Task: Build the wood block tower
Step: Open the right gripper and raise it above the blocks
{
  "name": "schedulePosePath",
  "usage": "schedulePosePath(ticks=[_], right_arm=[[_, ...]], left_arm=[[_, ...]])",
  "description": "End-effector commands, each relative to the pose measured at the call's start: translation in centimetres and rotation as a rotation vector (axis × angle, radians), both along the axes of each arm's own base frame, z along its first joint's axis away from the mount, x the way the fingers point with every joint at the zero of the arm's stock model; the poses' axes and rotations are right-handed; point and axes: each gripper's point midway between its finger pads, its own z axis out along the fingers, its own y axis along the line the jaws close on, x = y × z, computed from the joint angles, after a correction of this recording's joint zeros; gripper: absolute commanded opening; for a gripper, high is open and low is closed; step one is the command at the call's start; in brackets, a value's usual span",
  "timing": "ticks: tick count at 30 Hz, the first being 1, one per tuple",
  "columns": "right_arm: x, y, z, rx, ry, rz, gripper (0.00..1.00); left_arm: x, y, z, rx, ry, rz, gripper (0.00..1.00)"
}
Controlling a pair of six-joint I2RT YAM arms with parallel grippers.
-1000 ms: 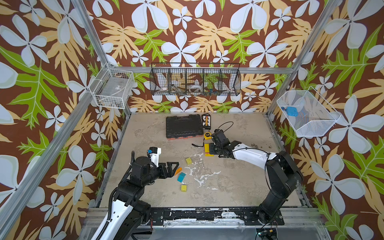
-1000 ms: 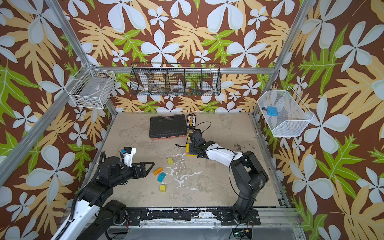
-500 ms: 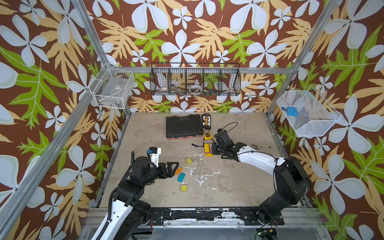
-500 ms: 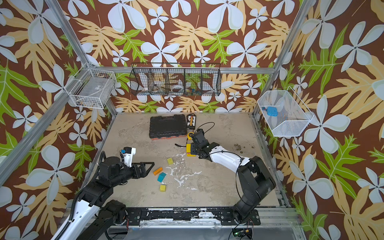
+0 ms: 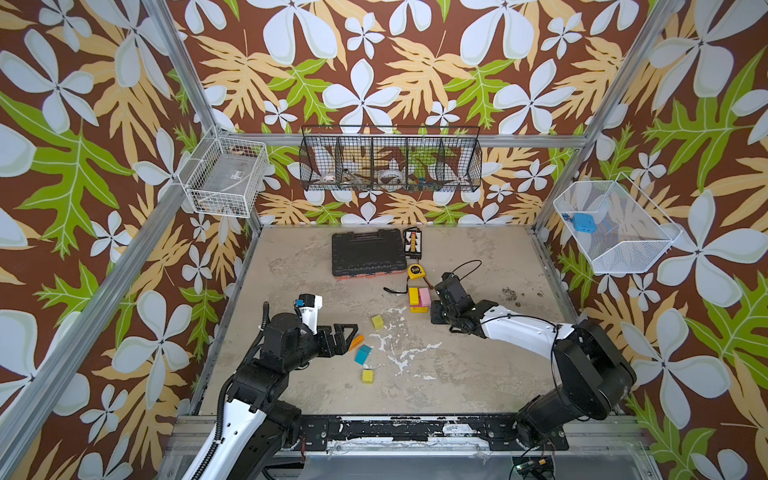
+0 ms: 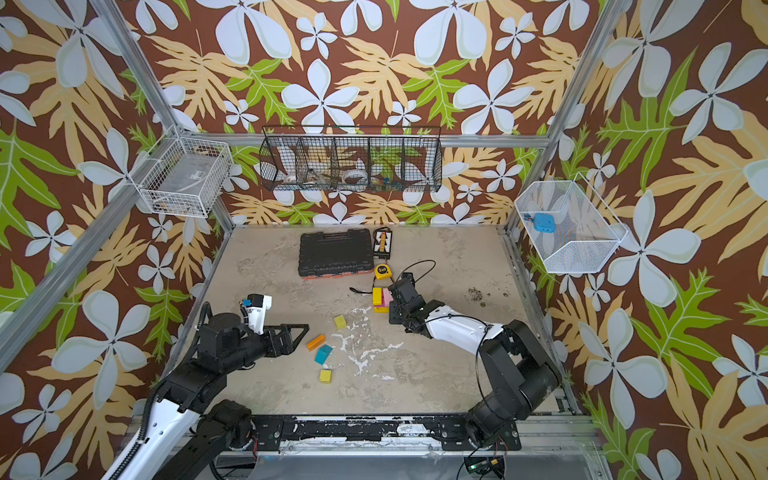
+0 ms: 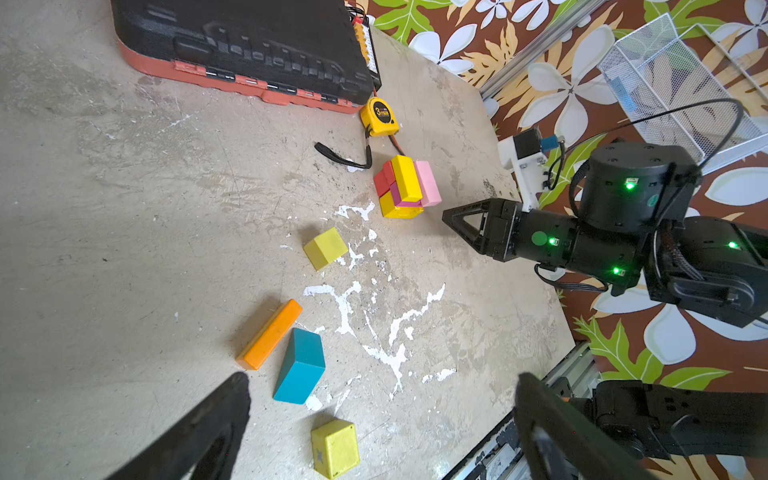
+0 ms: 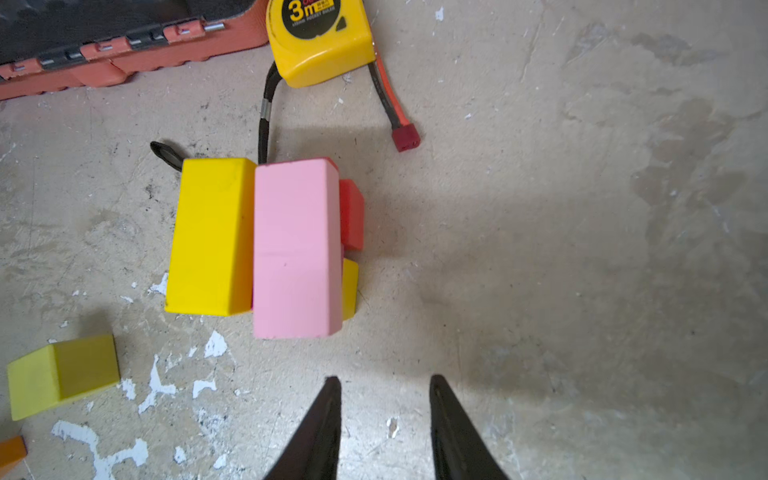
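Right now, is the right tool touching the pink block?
Apart. The right wrist view shows bare floor between the pink block and the right tool.

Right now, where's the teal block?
In both top views the teal block lies left of centre, between the orange bar and the frontmost yellow cube.

Both top views looked steeply down from high over the six o'clock edge toward twelve, far enough off to hold the whole surface (image 5: 457, 374). The left wrist camera sat low near eight o'clock, facing two. The right wrist camera hung close above the tower (image 8: 295, 249) — it and the tape measure (image 8: 320, 37) appeared in all four views.
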Motion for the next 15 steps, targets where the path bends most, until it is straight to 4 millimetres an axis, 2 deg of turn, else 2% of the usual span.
schedulePosePath(ticks=[1,15], right_arm=[[0.5,0.6,0.6,0.027,-0.019,0.003,0.37],[1.4,1.9,0.6,0.055,-0.009,0.023,0.35]], left_arm=[[0.2,-0.1,0.4,-0.006,-0.024,-0.004,1.0],[0.2,-0.1,0.5,-0.007,-0.027,-0.005,1.0]])
